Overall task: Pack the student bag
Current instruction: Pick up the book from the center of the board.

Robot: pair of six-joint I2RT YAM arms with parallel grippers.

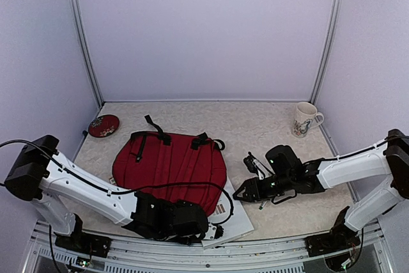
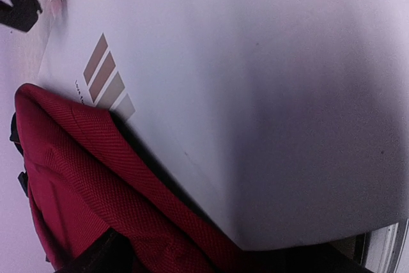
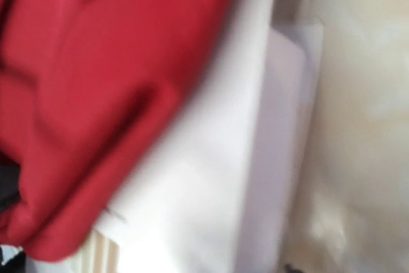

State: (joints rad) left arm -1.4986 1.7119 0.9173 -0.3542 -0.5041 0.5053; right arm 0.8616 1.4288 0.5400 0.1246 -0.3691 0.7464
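Student bag [image 1: 169, 164] lies flat toward the table's [image 1: 268, 126] near edge, white booklet [image 1: 236, 217] poking from its near-right corner, probably for sliding inside; right gripper [image 1: 246, 176] spread, empty beside it; left gripper [image 1: 208, 227] at the booklet, grip untellable.

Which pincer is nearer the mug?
Right. The right pincer is mid-table, short of the mug; the left pincer is farther, at the near edge by the student bag.

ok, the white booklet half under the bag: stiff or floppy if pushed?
Likely floppy: the booklet looks thin and lies flat. Its smooth cover should slide easily on the table. The soft bag draped over its edge may drag on it.
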